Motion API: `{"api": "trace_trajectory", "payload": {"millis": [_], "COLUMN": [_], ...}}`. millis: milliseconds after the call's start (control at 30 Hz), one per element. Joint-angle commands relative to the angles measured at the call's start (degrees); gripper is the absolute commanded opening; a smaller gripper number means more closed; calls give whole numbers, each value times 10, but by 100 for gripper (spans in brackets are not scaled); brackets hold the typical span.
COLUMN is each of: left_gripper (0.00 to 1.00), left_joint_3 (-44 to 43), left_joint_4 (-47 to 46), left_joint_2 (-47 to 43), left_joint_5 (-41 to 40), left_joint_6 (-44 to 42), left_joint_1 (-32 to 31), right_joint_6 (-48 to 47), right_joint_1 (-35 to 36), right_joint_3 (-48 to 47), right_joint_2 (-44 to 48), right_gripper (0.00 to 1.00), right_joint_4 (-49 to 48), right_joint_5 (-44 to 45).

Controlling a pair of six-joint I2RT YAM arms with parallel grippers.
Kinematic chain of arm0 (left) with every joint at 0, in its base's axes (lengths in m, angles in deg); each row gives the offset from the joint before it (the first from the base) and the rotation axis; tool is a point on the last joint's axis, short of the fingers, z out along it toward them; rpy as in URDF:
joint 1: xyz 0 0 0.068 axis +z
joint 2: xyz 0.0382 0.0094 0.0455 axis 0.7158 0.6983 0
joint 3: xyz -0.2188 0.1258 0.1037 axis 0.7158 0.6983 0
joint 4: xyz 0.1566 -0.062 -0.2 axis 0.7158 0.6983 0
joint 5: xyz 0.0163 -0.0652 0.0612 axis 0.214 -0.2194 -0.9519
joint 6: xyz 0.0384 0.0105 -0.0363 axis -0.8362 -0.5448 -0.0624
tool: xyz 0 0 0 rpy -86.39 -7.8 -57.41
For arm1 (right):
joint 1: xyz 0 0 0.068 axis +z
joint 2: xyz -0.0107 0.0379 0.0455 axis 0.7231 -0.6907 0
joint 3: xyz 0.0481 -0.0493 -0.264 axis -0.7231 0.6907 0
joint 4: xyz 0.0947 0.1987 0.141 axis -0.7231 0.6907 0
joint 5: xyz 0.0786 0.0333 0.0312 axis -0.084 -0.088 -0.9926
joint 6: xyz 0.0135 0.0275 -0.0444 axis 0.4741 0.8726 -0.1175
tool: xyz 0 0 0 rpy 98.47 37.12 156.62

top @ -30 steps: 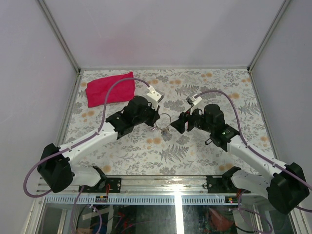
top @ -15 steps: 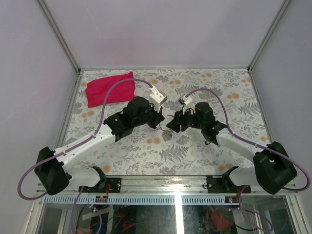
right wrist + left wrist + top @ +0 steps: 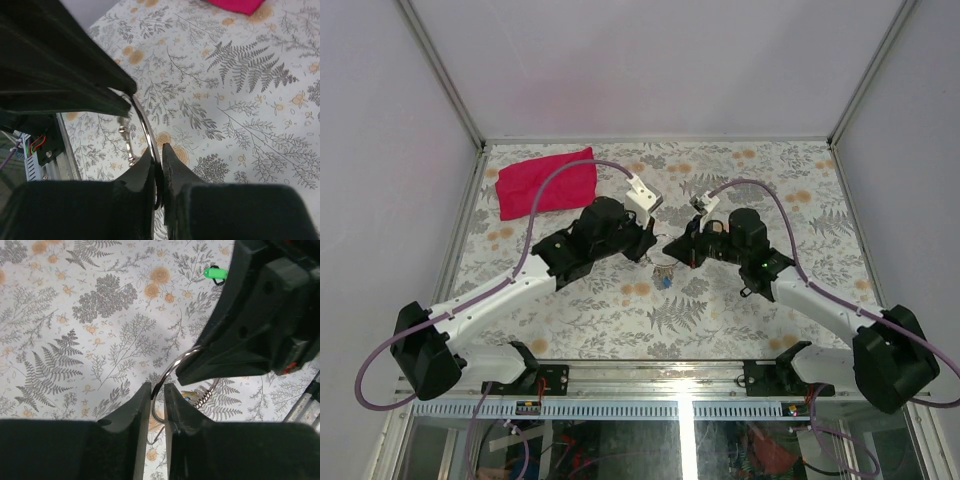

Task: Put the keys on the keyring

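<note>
One pinch on the keyring (image 3: 180, 359): only right gripper (image 3: 157, 156) clamps it. Overhead I barely see it; only left wrist shows green key (image 3: 215, 273).

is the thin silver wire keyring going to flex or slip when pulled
Probably stiff: the thin silver wire keyring shows an even round curve while pinched by the right fingers. Likely slippery: shiny, narrow metal held only at the tips. Probably light, though the small cluster dangling from it may swing.
</note>
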Motion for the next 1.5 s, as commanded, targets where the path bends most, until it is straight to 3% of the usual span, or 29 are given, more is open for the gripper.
{"api": "trace_trajectory", "payload": {"millis": [0,67,200,567,800,967,1267,1333,1400,1467], "left_gripper": [24,37,49,53,52,41,4,0,0,0], "left_joint_3": [-25,-25,-28,-63,-74,-103,-146,-158,-170,-186], "left_joint_4": [-21,-26,-30,-3,4,13,42,49,57,62], "left_joint_2": [-11,-15,-20,-56,-62,-47,-31,-29,-29,-30], "left_joint_5": [13,21,50,113,168,213,239,240,237,228], "left_joint_6": [4,7,9,-19,-28,-33,-51,-52,-53,-50], "left_joint_1": [-4,-3,-4,-3,-4,-5,-4,-4,-4,-4], "right_joint_6": [-6,-19,-53,-125,-89,-62,-47,-43,-42,-50], "right_joint_1": [-2,-2,-2,-2,-2,-2,-2,-2,-2,-2], "right_joint_3": [-9,-9,-18,-69,-94,-112,-136,-139,-142,-142], "right_joint_2": [62,86,130,193,198,192,202,207,214,227], "right_gripper": [0,0,0,0,0,0,0,0,9,25], "right_joint_4": [-21,-5,34,153,138,124,127,125,125,129], "right_joint_5": [-11,-14,-29,-86,-128,-152,-133,-124,-108,-82]}}
